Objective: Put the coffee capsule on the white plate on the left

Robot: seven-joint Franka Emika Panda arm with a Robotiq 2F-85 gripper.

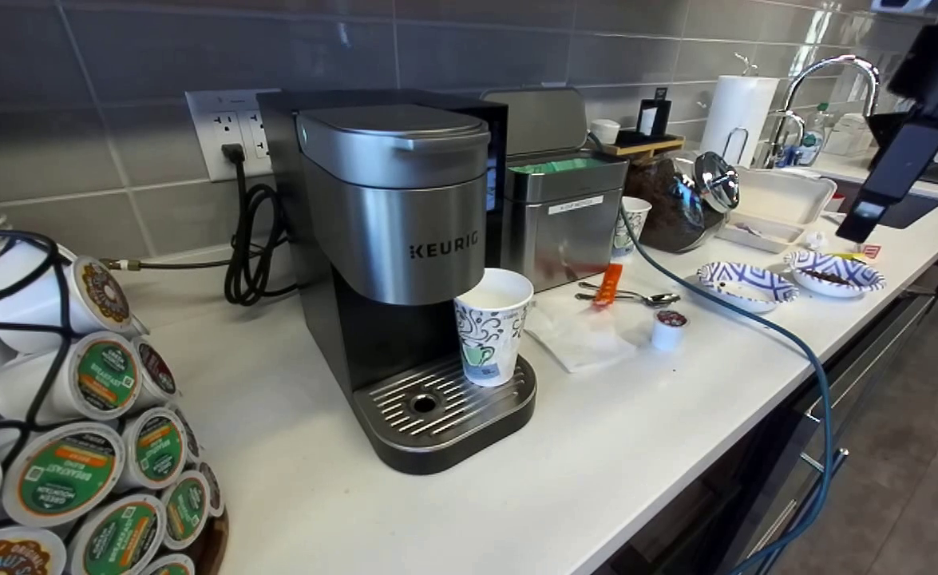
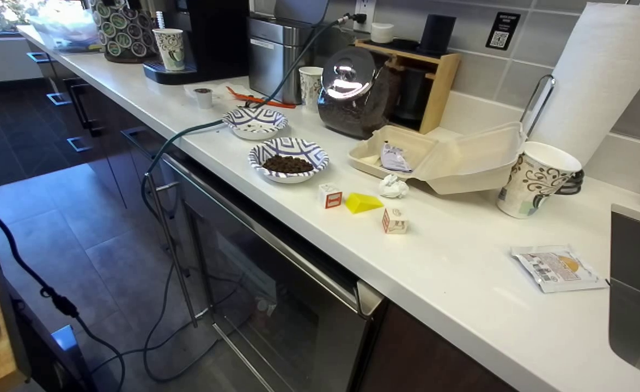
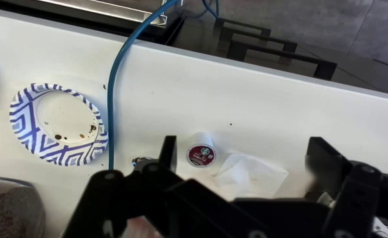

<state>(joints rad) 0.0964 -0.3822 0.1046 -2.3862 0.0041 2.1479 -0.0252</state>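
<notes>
Black and jointed, the hand (image 3: 243, 150) comes into the wrist view from the bottom edge, above a smooth white worktop (image 3: 279, 109), its two slim, flat-faced fingers spread wide apart. From the wrist, the coffee capsule (image 3: 201, 154) shows in the gap, nearer the finger on the picture's left side. It is a small white tapered tub with a round, dark red lid; in both exterior views it stands upright on the worktop, lid up.

Just beside it lies a thin, creased white napkin (image 1: 580, 335), with shiny metal spoons (image 1: 664, 300) near one edge and a flat orange strip (image 1: 608, 286) across their handles. A smooth blue cable (image 3: 113, 99) curves between the capsule and a shallow paper bowl (image 3: 66, 112), white inside, blue zigzags around its wall, dark crumbs at the bottom. A matching bowl (image 2: 290, 145), next to the crumbed one, holds coarse dark brown grains.

Farther out, a brushed-metal and black coffee maker (image 1: 393, 231) carries a patterned paper cup (image 1: 494, 327) upright on its slatted tray (image 1: 393, 411). Near it stand a boxy steel bin (image 1: 572, 231) and a rounded glass jar (image 2: 347, 111) with dark contents. In an exterior view, a pale moulded takeout box (image 2: 461, 158) lies unfolded beside a crumpled paper ball (image 2: 393, 186), with a yellow wedge (image 2: 362, 202) and two printed cubes (image 2: 329, 196) nearby.
</notes>
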